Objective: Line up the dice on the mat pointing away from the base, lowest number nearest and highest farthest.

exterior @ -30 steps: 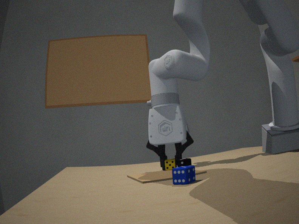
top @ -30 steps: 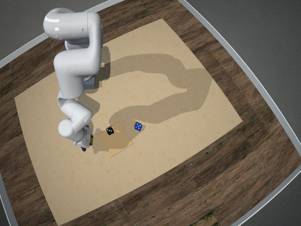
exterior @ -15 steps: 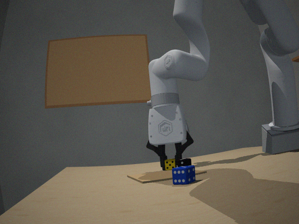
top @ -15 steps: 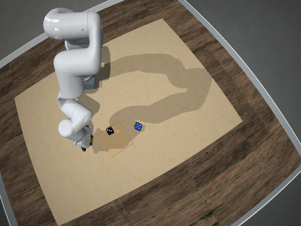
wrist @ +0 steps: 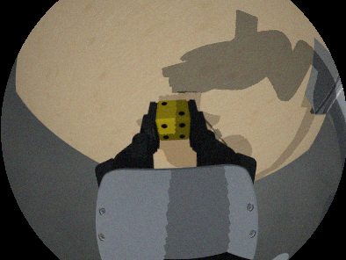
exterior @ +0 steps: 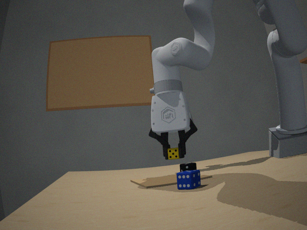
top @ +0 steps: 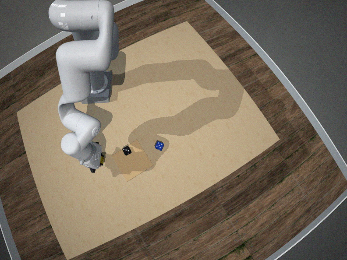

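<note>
You are carrying the yellow die (exterior: 173, 153) clamped between the jaws of the gripper (exterior: 173, 153), clear above the tabletop (exterior: 99, 203) just beside the mat (top: 134, 165). Be keeping it level while moving over the mat, steering clear of the black die (top: 126, 150).

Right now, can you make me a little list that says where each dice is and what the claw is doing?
claw: shut on the yellow dice, lifted above the table
yellow dice: in the air between the claw's fingers, off the mat
black dice: flat on the mat near the middle of one edge, three dots on top
blue dice: on the table beside the mat, not on it, five dots on top
mat: flat on the table
</note>
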{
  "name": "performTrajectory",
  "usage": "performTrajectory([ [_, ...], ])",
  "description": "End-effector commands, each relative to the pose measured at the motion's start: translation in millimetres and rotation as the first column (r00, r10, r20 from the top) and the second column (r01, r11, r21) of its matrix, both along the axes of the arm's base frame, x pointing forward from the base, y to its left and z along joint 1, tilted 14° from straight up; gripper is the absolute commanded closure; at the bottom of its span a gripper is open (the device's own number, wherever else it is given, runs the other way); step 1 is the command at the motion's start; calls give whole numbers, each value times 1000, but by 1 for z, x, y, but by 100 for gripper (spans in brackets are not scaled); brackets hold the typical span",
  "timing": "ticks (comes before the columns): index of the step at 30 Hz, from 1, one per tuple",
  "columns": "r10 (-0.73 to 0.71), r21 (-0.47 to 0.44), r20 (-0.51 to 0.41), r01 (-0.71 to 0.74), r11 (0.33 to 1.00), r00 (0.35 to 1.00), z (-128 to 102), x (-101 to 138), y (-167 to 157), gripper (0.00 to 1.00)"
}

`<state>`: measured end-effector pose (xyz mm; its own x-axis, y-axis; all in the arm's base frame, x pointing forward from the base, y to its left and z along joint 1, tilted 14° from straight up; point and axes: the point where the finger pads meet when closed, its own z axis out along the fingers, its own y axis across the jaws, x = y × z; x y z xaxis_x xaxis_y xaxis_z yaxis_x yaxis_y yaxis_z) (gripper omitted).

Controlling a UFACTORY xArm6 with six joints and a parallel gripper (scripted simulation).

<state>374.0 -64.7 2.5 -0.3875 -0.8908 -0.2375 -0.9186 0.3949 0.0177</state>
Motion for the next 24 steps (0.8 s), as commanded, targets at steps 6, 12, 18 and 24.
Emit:
performTrajectory([
  [6,1,-1,-3,-1,1000,1000,57,-3,-12,73],
  [12,1,-1,-3,-1,1000,1000,57,-3,-12,73],
  [18,-2,-1,-3,2,1000,1000,57,-3,-12,73],
  [24,-108,5,-29,109,994,994,61,2,0,73],
])
